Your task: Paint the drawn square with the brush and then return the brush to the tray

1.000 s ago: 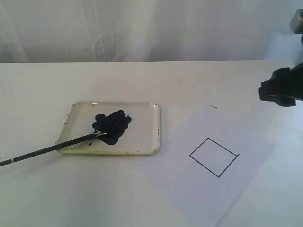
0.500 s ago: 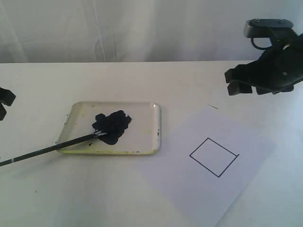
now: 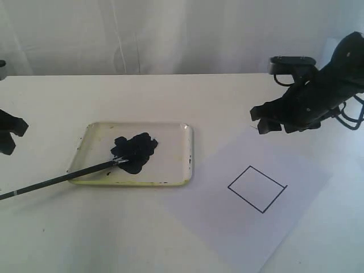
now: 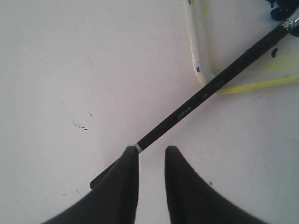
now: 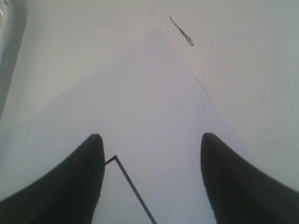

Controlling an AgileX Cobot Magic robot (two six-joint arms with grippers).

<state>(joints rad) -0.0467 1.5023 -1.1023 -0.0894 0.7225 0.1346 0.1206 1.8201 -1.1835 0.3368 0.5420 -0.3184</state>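
The brush [image 3: 62, 178] lies still, its dark tip in the paint blotch of the tray [image 3: 189, 149] and its thin black handle sticking out over the near left rim onto the table. My left gripper [image 3: 7, 139] hangs at the table's far left. In the left wrist view it [image 4: 152, 154] is open by a narrow gap with nothing between; the brush handle [image 4: 205, 88] ends under one finger. The drawn square [image 3: 257, 189] is white inside. Above its far side hovers my right gripper [image 3: 263, 120], wide open [image 5: 149, 140] over one corner of the square [image 5: 127, 179].
A white paper sheet [image 3: 296, 170] carries the square, lying skewed at the right front of the white table. A small dark mark [image 5: 182, 31] sits on the table just beyond the sheet's far corner. A white curtain hangs behind the table.
My right arm has swung in from the right edge to above the paper. My left gripper has come into view at the left edge. The brush has not moved.
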